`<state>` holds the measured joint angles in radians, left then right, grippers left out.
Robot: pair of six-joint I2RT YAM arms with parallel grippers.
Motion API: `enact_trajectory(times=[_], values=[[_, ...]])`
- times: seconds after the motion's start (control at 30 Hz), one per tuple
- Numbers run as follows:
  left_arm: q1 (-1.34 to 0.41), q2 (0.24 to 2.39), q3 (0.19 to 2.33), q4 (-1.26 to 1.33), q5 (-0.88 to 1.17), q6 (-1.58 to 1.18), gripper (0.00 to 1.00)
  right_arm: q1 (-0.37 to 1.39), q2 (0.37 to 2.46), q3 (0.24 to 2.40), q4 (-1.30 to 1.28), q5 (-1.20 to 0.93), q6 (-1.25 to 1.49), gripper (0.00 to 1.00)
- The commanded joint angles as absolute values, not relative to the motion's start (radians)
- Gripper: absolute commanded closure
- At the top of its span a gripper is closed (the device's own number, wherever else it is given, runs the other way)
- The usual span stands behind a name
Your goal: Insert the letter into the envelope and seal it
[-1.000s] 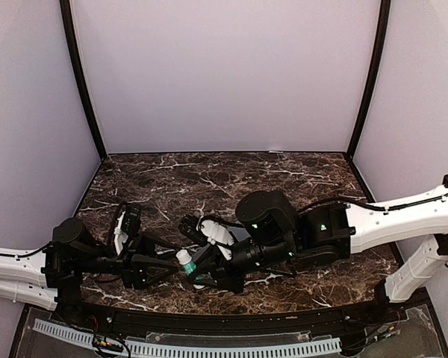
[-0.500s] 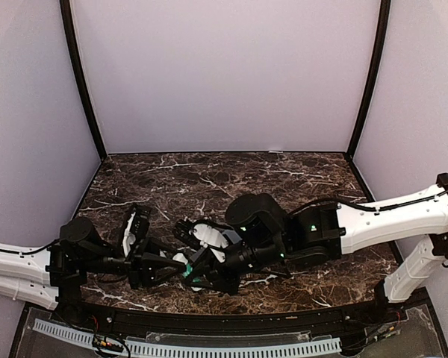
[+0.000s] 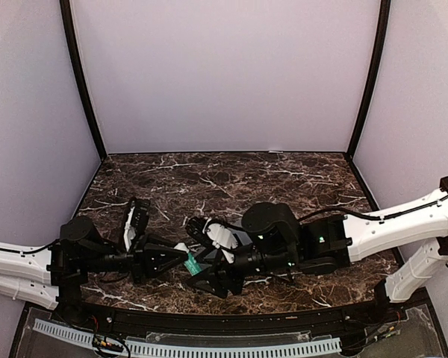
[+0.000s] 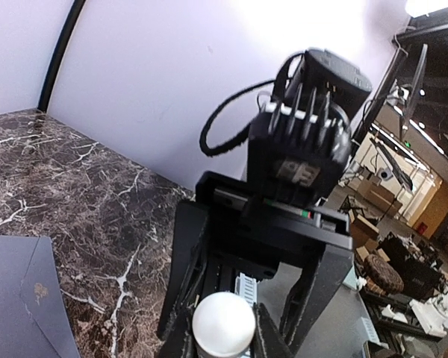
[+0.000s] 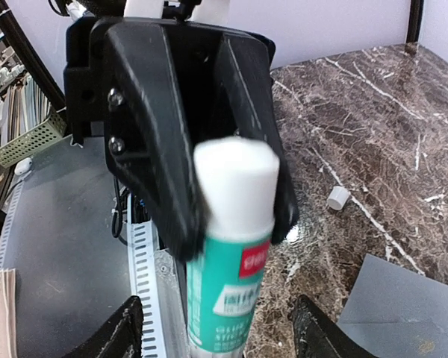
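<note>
Since the frame half a second back, your right arm has drawn away a little toward the right edge while the left gripper (image 3: 175,259) has pushed forward, so the glue stick (image 5: 231,253) now lies tilted between the two tools at the middle of the near edge. Your left gripper is clamped on the stick's white end. The right gripper (image 3: 207,274) has its fingers spread wide on either side of the green body and is not touching it. A small white cap (image 5: 337,198) lies loose on the marble tabletop (image 3: 209,179), which suggests the stick is uncapped. The envelope (image 4: 19,298) lies flat on the marble near the near edge, just beside and below the grippers. Its flap line shows, but you cannot tell from these views whether the flap is folded shut. You will find the letter in none of the views, so it is probably already inside, though that is only a judgement. That would leave gluing the flap and pressing it down, and nothing shows either as begun.
</note>
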<state>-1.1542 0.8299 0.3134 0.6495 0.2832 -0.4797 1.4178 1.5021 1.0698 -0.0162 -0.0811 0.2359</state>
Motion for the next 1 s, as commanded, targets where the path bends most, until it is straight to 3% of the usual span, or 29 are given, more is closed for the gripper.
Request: enact_trajectory(times=[0.0, 0.2, 0.43, 0.73, 0.97], values=[[-1.151, 0.827, 0.308, 0.783, 0.148, -0.58, 1.0, 1.426, 1.421, 0.918, 0.333, 0.08, 0.216, 0.34], [-1.15, 0.9, 0.342, 0.853, -0.062, -0.701, 1.0, 1.435, 1.399, 0.758, 0.704, 0.248, 0.096, 0.33], [-1.151, 0.98, 0.436, 0.844, -0.151, -0.798, 1.0, 1.448, 1.507, 0.707, 1.091, 0.366, -0.158, 0.32], [-1.152, 1.005, 0.519, 0.819, -0.145, -0.837, 1.0, 1.464, 1.631, 0.764, 1.312, 0.47, -0.321, 0.34], [-1.151, 0.998, 0.526, 0.809, -0.139, -0.85, 1.0, 1.464, 1.679, 0.816, 1.337, 0.484, -0.36, 0.43]])
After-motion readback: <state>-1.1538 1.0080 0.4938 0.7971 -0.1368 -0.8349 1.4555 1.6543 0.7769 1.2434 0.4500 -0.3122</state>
